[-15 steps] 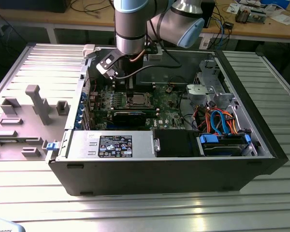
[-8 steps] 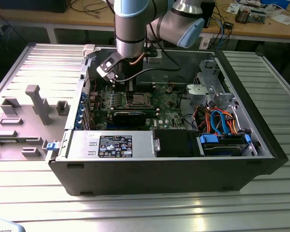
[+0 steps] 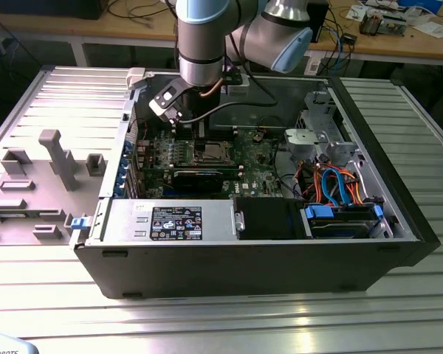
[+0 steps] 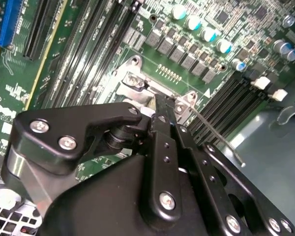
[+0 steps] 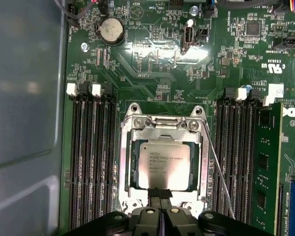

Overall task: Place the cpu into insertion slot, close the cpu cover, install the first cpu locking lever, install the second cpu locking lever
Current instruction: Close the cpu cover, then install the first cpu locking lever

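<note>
The cpu (image 5: pixel 161 165), a silvery square chip, lies flat in the insertion slot (image 5: pixel 123 147) on the green board. The cpu cover (image 5: pixel 133 167), a silvery metal frame, lies down around it. A thin wire locking lever (image 5: pixel 219 167) stands loose, slanting out from one socket corner; in the second wrist view the lever (image 4: pixel 221 140) rises free of the board. My gripper (image 5: pixel 160 192) is shut, its two black fingers (image 4: pixel 164 142) pressed together with their tips at the cover's edge. In the exterior view the gripper (image 3: pixel 201 137) hangs just over the socket (image 3: pixel 210 153).
Black memory slots (image 5: pixel 91 162) flank the socket on both sides. A coin battery (image 5: pixel 111 30) sits farther along the board. In the exterior view a long black card (image 3: pixel 199 177), a power supply (image 3: pixel 170 220), blue and orange cables (image 3: pixel 340 184) and the case walls (image 3: pixel 399 184) surround the work area.
</note>
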### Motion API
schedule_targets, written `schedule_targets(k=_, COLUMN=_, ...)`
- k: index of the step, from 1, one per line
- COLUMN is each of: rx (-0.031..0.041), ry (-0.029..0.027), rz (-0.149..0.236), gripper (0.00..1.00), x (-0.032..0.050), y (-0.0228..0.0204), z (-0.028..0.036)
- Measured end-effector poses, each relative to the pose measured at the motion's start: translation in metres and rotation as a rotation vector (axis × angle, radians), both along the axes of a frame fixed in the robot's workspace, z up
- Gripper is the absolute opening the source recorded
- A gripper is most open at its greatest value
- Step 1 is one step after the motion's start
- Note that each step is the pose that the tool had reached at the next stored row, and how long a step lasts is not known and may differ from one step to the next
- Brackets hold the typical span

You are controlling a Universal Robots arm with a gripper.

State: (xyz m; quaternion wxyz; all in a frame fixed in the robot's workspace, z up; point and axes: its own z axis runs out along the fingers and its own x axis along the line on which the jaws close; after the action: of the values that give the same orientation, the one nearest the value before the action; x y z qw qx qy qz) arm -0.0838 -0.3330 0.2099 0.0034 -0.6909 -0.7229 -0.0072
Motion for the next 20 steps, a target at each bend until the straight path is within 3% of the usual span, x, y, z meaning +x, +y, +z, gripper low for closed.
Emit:
schedule_targets(k=3, rx=0.0001, ry=-0.0001, rz=0.0, gripper=0.11, x=0.0128, y=0.0005, z=-0.0001)
schedule_targets(k=7, rx=-0.0001, ry=0.0, rz=0.0, gripper=0.11, x=0.0241, y=0.0008, z=-0.0001)
schedule_targets(k=20, rx=0.0001, ry=0.0, rz=0.0, gripper=0.11, x=0.0249, y=0.0009, z=0.001)
